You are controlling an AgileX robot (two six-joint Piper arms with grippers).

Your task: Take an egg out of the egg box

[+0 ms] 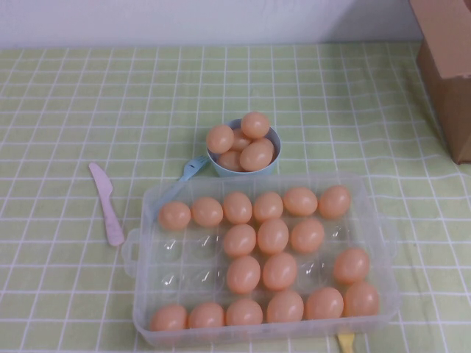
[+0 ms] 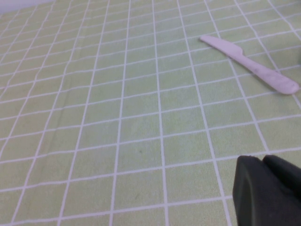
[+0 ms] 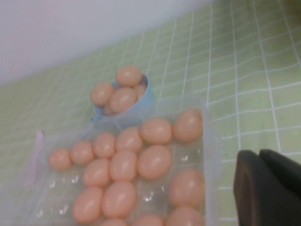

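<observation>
A pale pink plastic knife lies on the green checked tabletop, left of the egg box, a clear plastic tray with moulded cups and side handles. Smooth peach-orange eggs fill most of its cups; one egg sits at its far left corner. Just behind the tray, a light-blue bowl holds more eggs. A brown cardboard box stands far right. The left gripper hovers over bare cloth near the knife, closed and empty. The right gripper, pressed together and empty, hangs beside the tray.
</observation>
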